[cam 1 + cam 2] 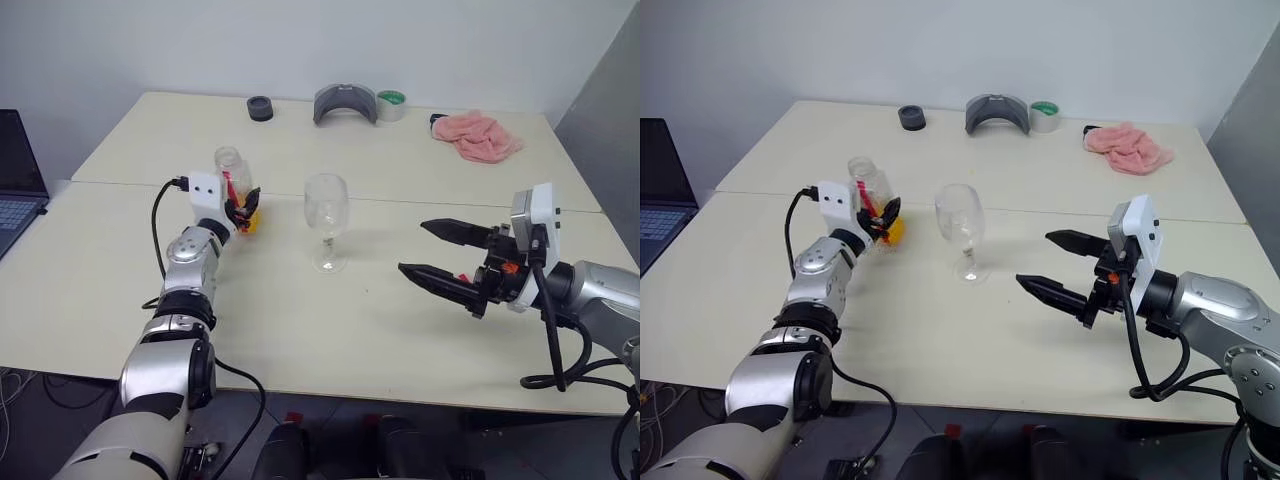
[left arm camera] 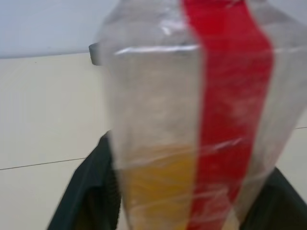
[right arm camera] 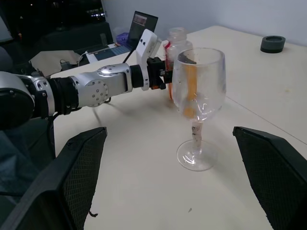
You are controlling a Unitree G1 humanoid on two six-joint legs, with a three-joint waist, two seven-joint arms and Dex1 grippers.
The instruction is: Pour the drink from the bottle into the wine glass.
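Fingers of my left hand (image 1: 243, 212) are clamped on the bottle (image 1: 234, 190), upright on the bench (image 1: 300, 310), left of the wine glass (image 1: 326, 220); my right hand (image 1: 438, 252) hangs spread apart. Left wrist view: drink (image 2: 158, 184) low inside the bottle. Right wrist view: glass standing empty, bottle just behind it.

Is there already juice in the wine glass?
No, the wine glass stands empty and clear on the table, while the orange drink sits low in the bottle.
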